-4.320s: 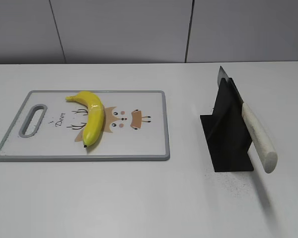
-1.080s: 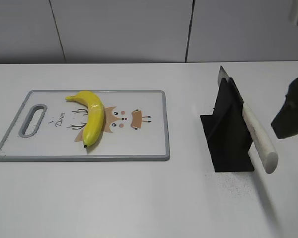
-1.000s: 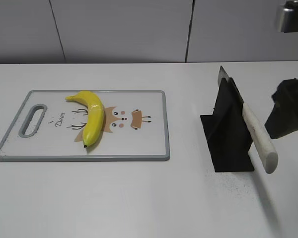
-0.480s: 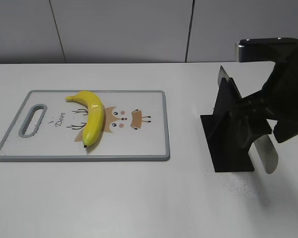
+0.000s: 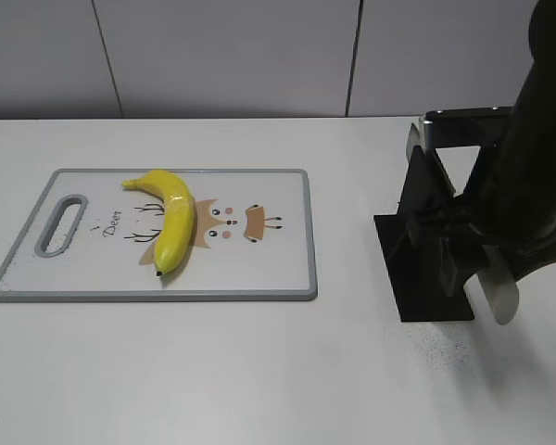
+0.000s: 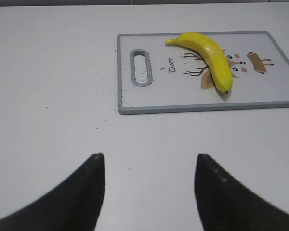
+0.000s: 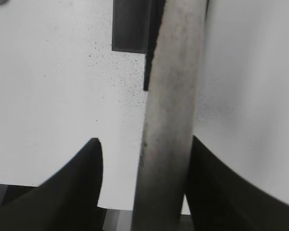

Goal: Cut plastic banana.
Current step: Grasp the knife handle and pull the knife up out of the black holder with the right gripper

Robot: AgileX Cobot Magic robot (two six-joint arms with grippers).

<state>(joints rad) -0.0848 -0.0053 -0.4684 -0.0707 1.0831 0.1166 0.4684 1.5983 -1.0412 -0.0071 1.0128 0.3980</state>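
The plastic banana [image 5: 171,218] lies on the cutting board [image 5: 287,278] at the left, dark tip toward the front; it also shows in the left wrist view [image 6: 207,48]. A knife with a whitish handle [image 5: 500,297] rests in a black stand [image 5: 426,269]. My right gripper [image 5: 486,246] is down at the handle. In the right wrist view the handle [image 7: 171,96] runs between the open fingers [image 7: 144,139], close to the right finger, with a gap on the left. My left gripper [image 6: 149,156] is open and empty over bare table, short of the board [image 6: 279,86].
The white table carries the board at the left and the black knife stand [image 7: 130,29] at the right. A grey panelled wall stands behind. Dark specks dot the table around the stand. My left arm is out of the exterior view.
My right arm has come in from the right edge and lowered onto the knife handle, now covering most of the stand. The banana, board and knife have not moved.
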